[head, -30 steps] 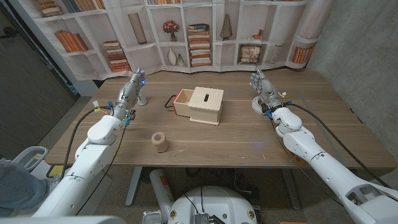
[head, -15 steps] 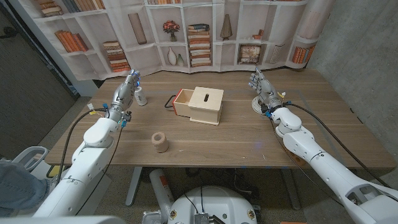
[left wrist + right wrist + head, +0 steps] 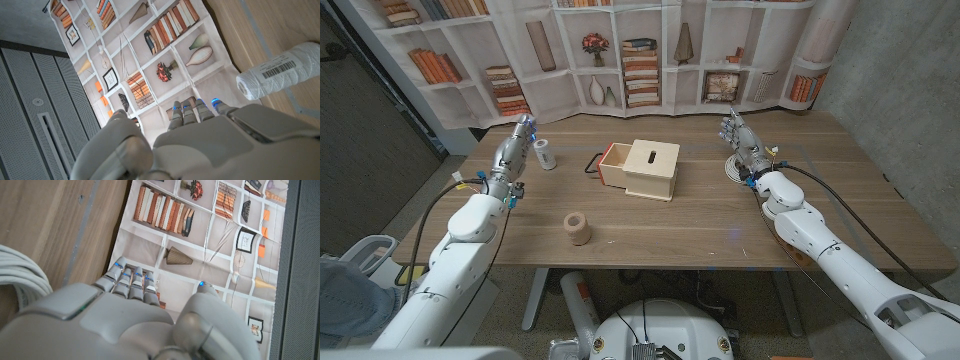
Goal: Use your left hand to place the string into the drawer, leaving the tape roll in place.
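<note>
The string, a white spool with a barcode label, sits on the table at the back left. My left hand is just to the left of it, fingers stretched out and holding nothing. A brown tape roll stands nearer the front edge. The wooden box at mid table has its drawer pulled out toward the spool. My right hand hovers at the back right with straight fingers, holding nothing.
A black handle sticks out of the drawer front. A coil of white cable lies beside my right hand. A bookshelf-printed backdrop closes off the far edge of the table.
My left hand has drawn away to the left of the spool, which now stands uncovered. The right arm, box and tape roll have not moved.
</note>
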Controlling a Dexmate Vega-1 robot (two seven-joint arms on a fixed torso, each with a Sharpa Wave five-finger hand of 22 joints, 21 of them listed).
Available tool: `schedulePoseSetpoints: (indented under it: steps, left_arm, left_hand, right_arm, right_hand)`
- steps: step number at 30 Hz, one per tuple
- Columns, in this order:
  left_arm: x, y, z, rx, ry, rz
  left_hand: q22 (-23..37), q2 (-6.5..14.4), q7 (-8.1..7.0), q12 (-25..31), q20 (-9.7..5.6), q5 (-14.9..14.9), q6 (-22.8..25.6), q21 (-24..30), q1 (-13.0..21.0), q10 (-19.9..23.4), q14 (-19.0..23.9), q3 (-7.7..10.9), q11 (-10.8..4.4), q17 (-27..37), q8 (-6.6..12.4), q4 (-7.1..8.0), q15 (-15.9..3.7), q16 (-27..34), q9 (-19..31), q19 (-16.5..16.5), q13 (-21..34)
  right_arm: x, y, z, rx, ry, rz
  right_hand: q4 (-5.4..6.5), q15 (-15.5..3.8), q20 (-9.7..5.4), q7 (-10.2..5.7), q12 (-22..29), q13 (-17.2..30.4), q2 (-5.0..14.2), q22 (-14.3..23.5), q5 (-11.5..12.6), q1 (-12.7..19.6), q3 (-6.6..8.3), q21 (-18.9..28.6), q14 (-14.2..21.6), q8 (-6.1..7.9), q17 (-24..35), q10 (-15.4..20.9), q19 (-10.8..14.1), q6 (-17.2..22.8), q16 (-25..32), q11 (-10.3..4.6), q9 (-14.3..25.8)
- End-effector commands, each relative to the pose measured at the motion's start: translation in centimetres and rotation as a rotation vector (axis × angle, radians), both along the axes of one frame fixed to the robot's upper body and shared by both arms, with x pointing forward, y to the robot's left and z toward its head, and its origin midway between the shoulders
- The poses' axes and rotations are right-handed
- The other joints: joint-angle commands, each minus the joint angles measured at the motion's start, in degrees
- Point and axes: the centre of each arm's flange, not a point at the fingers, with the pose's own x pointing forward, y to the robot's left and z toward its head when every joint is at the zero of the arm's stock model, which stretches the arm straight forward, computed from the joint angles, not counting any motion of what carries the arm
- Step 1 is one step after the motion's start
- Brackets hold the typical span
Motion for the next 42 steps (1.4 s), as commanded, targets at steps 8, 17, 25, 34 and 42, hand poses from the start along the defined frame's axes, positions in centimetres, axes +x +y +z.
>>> schedulePoseSetpoints:
  steps: [8, 17, 25, 34, 42]
  left_arm:
    - [0.0, 2.1, -0.7, -0.012, 0.01, 0.035]
    - [0.3, 3.0, -0.5, -0.013, 0.022, 0.057]
    - [0.1, 3.7, -0.5, -0.015, 0.014, 0.086]
    - [0.5, 4.7, -1.7, -0.053, 0.028, 0.096]
    - [0.1, 5.6, -2.4, -0.046, 0.037, 0.124]
  left_hand:
    - [0.18, 0.11, 0.2, 0.17, 0.01, 0.55, 0.66, 0.09, 0.8, 0.8, 0.55, -0.25, -0.31, 0.1, 0.26, -0.02, -0.04, 0.18, 0.23, -3.49, 0.13]
    - [0.17, 0.09, 0.2, 0.12, 0.01, 0.67, 0.95, 0.06, 0.95, 1.09, 0.98, -0.37, -0.62, 0.11, 0.23, -0.09, -0.01, 0.2, 0.23, -3.18, 0.13]
    - [0.16, -0.01, 0.18, 0.09, 0.3, 0.83, 1.25, 0.0, 1.16, 1.56, 1.16, -0.55, -0.47, 0.11, 0.16, -0.2, -0.26, 0.06, 0.24, -2.83, 0.14]
    - [0.15, -0.11, 0.13, 0.07, 0.52, 1.0, 1.67, 0.0, 1.35, 1.98, 1.1, -0.72, -0.51, 0.11, 0.17, -0.31, -0.46, -0.12, 0.24, -2.38, 0.15]
    - [0.14, -0.21, 0.09, 0.08, 0.64, 1.17, 2.01, -0.03, 1.55, 2.49, 1.55, -0.9, -0.81, 0.11, 0.13, -0.41, -0.58, -0.1, 0.25, -1.95, 0.16]
  right_arm:
    - [0.6, 0.8, 0.5, -0.009, 0.002, -0.001]
    - [0.7, 0.6, 0.6, -0.007, 0.001, -0.005]
    - [0.6, 0.3, 0.4, 0.0, 0.001, -0.013]
    - [0.5, 0.1, 0.3, -0.002, 0.004, -0.02]
    - [0.3, 0.1, 0.4, 0.0, 0.0, -0.025]
  right_hand:
    - [-0.17, 0.02, -0.13, -0.23, -0.11, 0.19, 0.73, 0.09, -0.31, -0.08, 0.08, -0.31, 0.51, -0.21, 0.17, 0.59, 0.69, 0.46, -0.19, 0.15, 0.29]
    - [-0.2, -0.03, -0.12, -0.2, -0.2, 0.19, 0.74, 0.09, -0.34, -0.11, 0.04, -0.49, 0.52, -0.23, 0.17, 0.61, 0.77, 0.48, -0.26, 0.07, 0.29]
    - [-0.23, -0.04, -0.11, -0.17, -0.24, 0.2, 0.76, 0.1, -0.37, -0.15, 0.0, -0.66, 0.54, -0.24, 0.18, 0.74, 0.86, 0.53, -0.31, 0.07, 0.29]
    - [-0.26, -0.02, -0.13, -0.17, -0.3, 0.2, 0.78, 0.1, -0.4, -0.19, -0.04, -0.83, 0.56, -0.25, 0.18, 0.83, 0.99, 0.56, -0.37, 0.02, 0.29]
    - [-0.32, -0.14, -0.17, -0.16, -0.37, 0.21, 0.81, 0.11, -0.42, -0.19, -0.07, -1.02, 0.76, -0.27, 0.18, 0.91, 1.13, 0.59, -0.36, 0.06, 0.29]
